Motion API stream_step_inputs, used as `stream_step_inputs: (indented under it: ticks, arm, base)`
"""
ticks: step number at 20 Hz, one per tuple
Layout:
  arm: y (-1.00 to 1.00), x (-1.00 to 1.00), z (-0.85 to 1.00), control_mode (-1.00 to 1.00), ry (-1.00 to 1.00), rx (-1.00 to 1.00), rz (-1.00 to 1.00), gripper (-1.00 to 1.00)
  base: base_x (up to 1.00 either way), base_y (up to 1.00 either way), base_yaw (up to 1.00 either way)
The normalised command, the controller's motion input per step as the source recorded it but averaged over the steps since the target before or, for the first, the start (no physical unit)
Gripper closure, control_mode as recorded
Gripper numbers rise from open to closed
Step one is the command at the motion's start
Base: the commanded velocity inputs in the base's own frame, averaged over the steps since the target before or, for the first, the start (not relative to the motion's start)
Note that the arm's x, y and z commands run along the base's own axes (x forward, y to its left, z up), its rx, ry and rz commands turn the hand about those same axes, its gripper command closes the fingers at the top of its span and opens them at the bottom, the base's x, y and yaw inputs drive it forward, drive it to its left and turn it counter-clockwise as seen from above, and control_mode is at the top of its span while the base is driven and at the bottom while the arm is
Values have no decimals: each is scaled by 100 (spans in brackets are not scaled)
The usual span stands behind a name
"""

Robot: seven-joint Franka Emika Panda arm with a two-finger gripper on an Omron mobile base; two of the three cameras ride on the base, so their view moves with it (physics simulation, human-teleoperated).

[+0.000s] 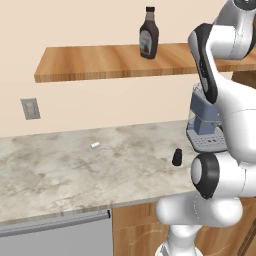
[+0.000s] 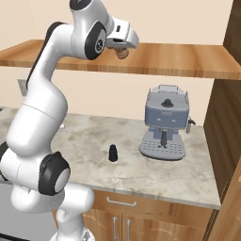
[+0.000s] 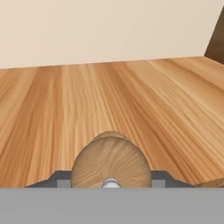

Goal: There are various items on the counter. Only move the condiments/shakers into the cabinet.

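Clamped between the gripper's (image 2: 123, 52) two fingers is a small wooden mill (image 3: 111, 162), held above the light-brown plank shelf (image 1: 100, 62). In the hand view the fingertips themselves are largely covered by the mill and cut off at the bottom edge, so only dark slivers are seen on either side of it. The mill is seen end-on there as a round tan wooden face with curved grain and a small metal stud at its lower middle; its length cannot be judged. In the right base view only its tan end is seen beneath the white hand. Whether the mill touches the shelf cannot be told. A dark syrup bottle (image 1: 149, 33) with a black cap stands upright on the shelf. On the marbled counter (image 1: 60, 170) a small black shaker (image 1: 177, 157) stands near the grey-blue coffee machine (image 2: 164, 122), and a tiny white cylinder (image 1: 95, 145) lies well apart
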Motion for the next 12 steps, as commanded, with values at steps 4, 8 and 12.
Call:
stream_step_inputs:
  ticks: [4, 8, 12]
  arm:
    - [0, 11, -5, -100, -3, 0, 0, 100]
    - [0, 15, -6, -100, -1, 0, 0, 100]
    - [0, 28, -4, -100, 0, 0, 0, 100]
  base:
    - [0, 0, 0]
    - [0, 0, 0]
    - [0, 0, 0]
